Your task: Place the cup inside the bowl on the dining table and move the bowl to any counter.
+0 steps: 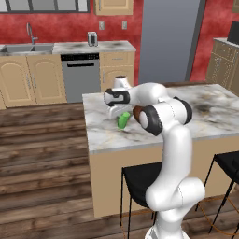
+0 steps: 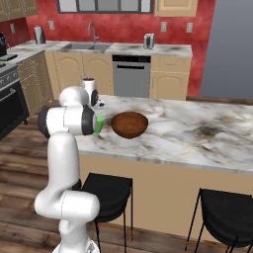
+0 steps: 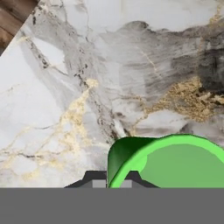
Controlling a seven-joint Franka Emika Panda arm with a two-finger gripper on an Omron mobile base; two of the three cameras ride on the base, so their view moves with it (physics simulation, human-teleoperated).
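Gripper (image 1: 118, 115) is over the dining table's tabletop (image 1: 205, 122), near its left end, wrist bent down. Jaws look clenched on the cup (image 1: 123, 120), but the contact itself is hidden by the hand in both base views and cropped in the hand view, so not fully certain. Cup hangs tilted just under the hand, above or barely on the marble; can't tell which.

Hand view: cup (image 3: 175, 159) sits right at the jaws, open mouth facing the camera, green rim and inside visible, marble with gold and dark veining beyond it.

Bowl (image 2: 129, 123) is just beside the cup (image 2: 99, 125), on the side away from the table's left end, upright on the tabletop. In the left base view the bowl (image 1: 137, 113) is mostly hidden behind the forearm. Cup not in the bowl.

Farther out: two black stools (image 2: 109, 193) under the table's near edge. Beyond the table, the counter (image 2: 168, 48) along the red wall, with sink (image 2: 87, 46) and dishwasher (image 2: 131, 76).
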